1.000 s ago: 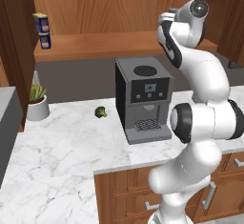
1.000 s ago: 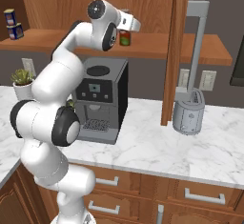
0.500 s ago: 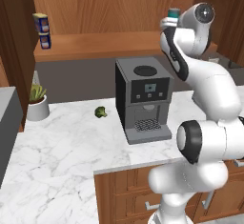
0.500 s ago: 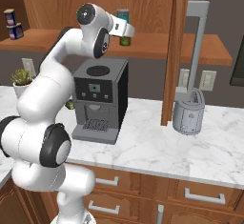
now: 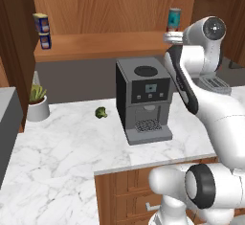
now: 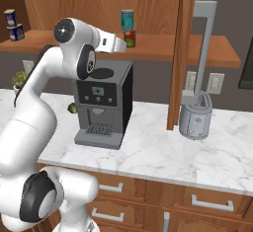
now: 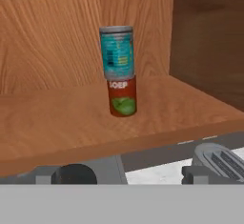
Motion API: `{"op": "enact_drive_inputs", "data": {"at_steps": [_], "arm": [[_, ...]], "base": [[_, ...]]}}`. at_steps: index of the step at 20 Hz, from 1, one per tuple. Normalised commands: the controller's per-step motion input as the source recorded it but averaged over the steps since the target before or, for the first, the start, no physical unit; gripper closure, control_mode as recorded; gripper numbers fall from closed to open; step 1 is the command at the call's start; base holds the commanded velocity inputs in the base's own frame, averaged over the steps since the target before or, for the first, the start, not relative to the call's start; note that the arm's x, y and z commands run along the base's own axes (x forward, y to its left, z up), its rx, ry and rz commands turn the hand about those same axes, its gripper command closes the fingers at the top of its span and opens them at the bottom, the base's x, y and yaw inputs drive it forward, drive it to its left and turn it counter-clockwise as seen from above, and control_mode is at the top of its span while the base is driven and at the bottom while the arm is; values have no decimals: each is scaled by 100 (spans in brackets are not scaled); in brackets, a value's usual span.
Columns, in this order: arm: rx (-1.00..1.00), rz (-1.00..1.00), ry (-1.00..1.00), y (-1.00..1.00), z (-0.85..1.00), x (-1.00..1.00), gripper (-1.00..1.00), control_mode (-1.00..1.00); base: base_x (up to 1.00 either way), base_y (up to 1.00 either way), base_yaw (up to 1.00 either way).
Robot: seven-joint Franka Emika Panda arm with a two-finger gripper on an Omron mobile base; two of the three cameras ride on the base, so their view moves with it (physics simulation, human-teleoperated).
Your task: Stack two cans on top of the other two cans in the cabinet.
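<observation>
On the open shelf of the wide brown wooden cabinet (image 7: 57,123), the teal can with a silvery top (image 7: 117,51) stands upright on the red can with a green mark (image 7: 122,97). At the far end, two small blue cans with yellow tops (image 5: 42,30) also sit stacked. The white arm's gripper (image 6: 122,45) is just in front of the shelf (fingers spread wide, holding nothing). Both stacks look made; I judge only a clean retreat is left.

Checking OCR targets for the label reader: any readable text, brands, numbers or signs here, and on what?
"SOEP": on the red can with green mark, under the teal can with silvery top.
Teal can's label: print too blurred to read.
Two small blue cans with yellow tops: pale labels too small to read.
Grey coffee machine display: no legible characters.
</observation>
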Motion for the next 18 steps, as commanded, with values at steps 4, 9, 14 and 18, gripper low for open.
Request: {"op": "enact_drive_inputs", "data": {"at_steps": [4,9,14,18], "arm": [[-1,0,7,21,-25,-93,-100,-100],[0,0,8,25,-33,-94,-100,-100],[2,0,12,31,-47,-78,-100,-100],[1,8,11,31,-72,-51,-100,-100]], "base": [[0,0,0],[0,0,0],[0,0,0],[0,0,0]]}}
